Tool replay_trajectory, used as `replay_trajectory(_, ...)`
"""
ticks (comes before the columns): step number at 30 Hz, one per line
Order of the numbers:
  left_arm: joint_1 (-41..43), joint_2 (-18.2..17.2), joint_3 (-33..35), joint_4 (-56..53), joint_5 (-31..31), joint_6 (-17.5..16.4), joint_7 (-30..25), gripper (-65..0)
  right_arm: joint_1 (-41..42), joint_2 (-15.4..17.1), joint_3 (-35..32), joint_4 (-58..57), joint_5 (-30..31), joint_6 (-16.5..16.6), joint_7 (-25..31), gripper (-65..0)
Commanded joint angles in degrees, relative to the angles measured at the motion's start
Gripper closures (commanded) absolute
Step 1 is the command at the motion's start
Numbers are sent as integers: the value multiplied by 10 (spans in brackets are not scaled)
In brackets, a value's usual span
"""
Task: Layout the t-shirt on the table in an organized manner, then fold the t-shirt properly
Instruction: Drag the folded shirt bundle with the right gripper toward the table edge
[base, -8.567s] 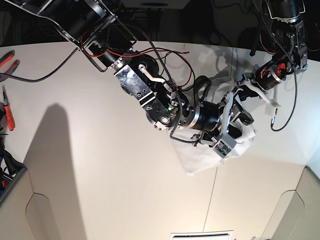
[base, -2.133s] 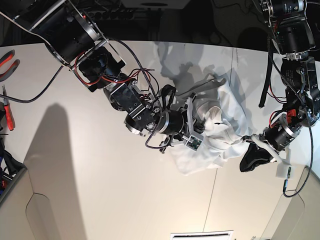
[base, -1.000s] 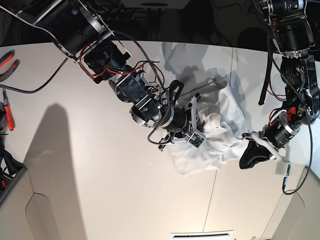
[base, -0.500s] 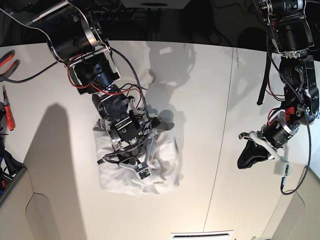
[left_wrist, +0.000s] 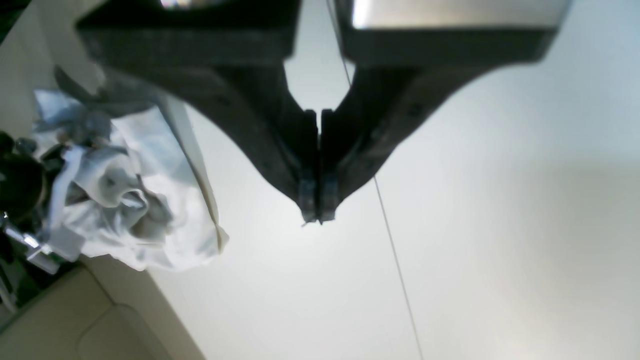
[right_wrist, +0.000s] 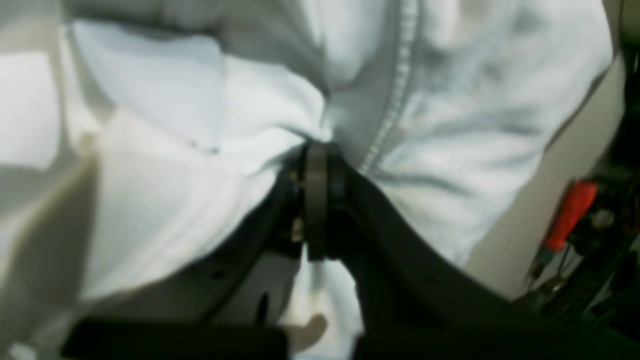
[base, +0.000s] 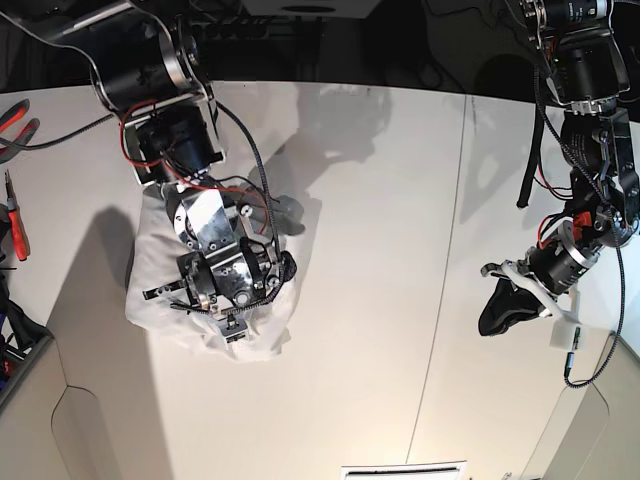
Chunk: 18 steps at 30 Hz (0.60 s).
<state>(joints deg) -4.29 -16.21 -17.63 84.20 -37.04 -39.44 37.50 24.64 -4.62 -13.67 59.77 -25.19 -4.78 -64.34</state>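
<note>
The wide white flat table (base: 380, 250) has a thin dark line (base: 440, 270) running across it. One thing lies on it — a crumpled white cloth t-shirt (base: 150, 290) — bunched in a heap near the table's left side, well apart from the line.

T-shirt (base: 160, 285) dragged from the far side of the surface (base: 380, 250), past the seam, over to the side under the right arm; now bunched in a heap there. Right pincer (right_wrist: 315, 200) went with it, jaws clamped on a fold of cloth. Left pincer (base: 497, 308) let go of the shirt earlier, now jaws together with nothing between, well apart from the cloth.
</note>
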Motion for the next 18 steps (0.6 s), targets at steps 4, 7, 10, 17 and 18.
replay_trajectory(4, -2, -8, -2, 9, -13, -6, -12, 0, 6, 1, -33, 167, 25, 53, 10, 0)
replay_trajectory(7, 0, -8, -2, 9, -13, -6, -12, 0, 6, 11, -63, 272, 74, 127, 105, 0)
replay_trajectory(10, 0, -8, -2, 9, -13, -6, -12, 0, 9, 22, -78, 313, 137, 231, 185, 0)
replay_trajectory(17, 13, -8, -2, 9, -8, -6, -12, 0, 22, 85, -78, 244, 283, 398, 209, 0)
replay_trajectory(18, 16, -8, -2, 9, -8, -6, -12, 0, 23, 103, -78, 240, 289, 397, 208, 0)
